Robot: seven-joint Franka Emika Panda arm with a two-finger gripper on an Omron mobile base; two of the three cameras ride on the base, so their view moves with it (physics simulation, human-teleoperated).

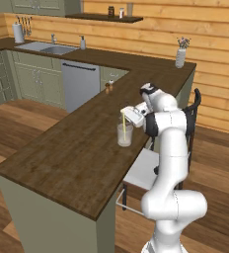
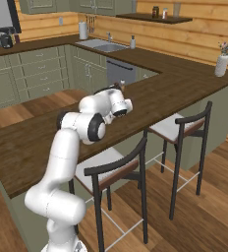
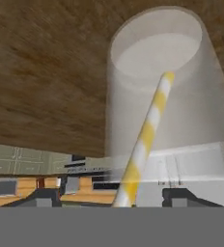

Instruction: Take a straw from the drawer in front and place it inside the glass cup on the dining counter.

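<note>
Claw point(image 3: 106, 198) fingers parted around straw point(image 3: 147, 135), straw standing in glass cup point(image 3: 157, 82)

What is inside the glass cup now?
The straw stands in the glass cup, leaning against its rim, on the dining counter. Through the cloudy wall, its lower end is unclear.

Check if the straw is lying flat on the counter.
No, the straw stands inside the cup, its top sticking up above the rim.

Kitchen fittings beyond the work spot.
White vase with flowers point(image 1: 180, 54) near far corner; sink point(image 1: 47, 48), soap bottle point(image 1: 82, 43) and paper towel roll point(image 1: 19, 33) along back wall; steel dishwasher point(image 1: 80, 84) below; two dark-framed stools point(image 2: 177, 129) alongside.
</note>
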